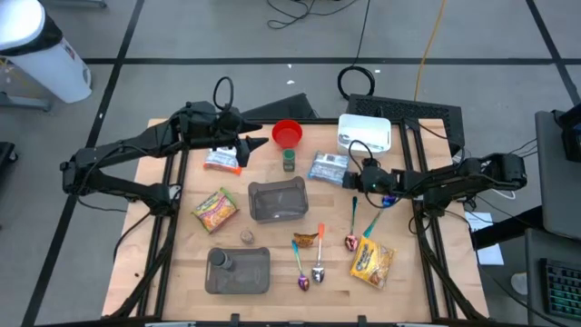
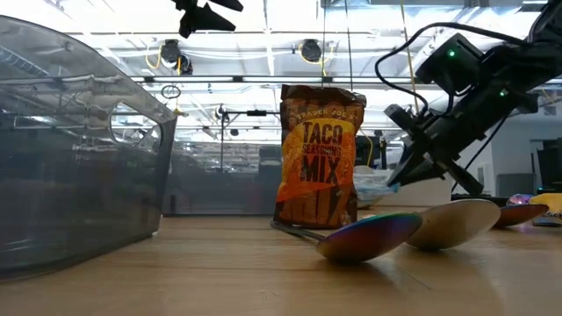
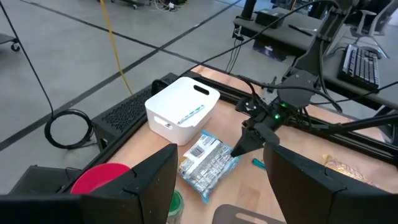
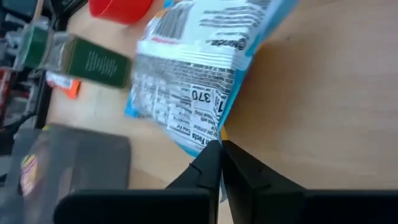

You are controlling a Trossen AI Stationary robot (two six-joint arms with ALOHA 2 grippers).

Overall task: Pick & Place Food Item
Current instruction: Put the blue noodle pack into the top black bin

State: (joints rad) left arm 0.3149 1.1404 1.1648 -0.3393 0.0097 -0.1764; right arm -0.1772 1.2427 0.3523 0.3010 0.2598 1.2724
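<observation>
Silver-blue snack packet (image 4: 198, 87) lay beside the white bin (image 1: 364, 133); I had the right pincer (image 4: 220, 163) clamped on its corner to lift it.

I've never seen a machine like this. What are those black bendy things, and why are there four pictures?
They are two robot arms at a wooden table. One picture looks down from above, one looks level across the tabletop, and one comes from each arm's wrist. On the table lie snack packets, spoons, a red bowl, a white bin and a clear tub. The right pincer is pinched shut on the corner of a silver-blue packet, which shows best from its own wrist. The left pincer is open, holding nothing, above an orange-edged packet.
</observation>
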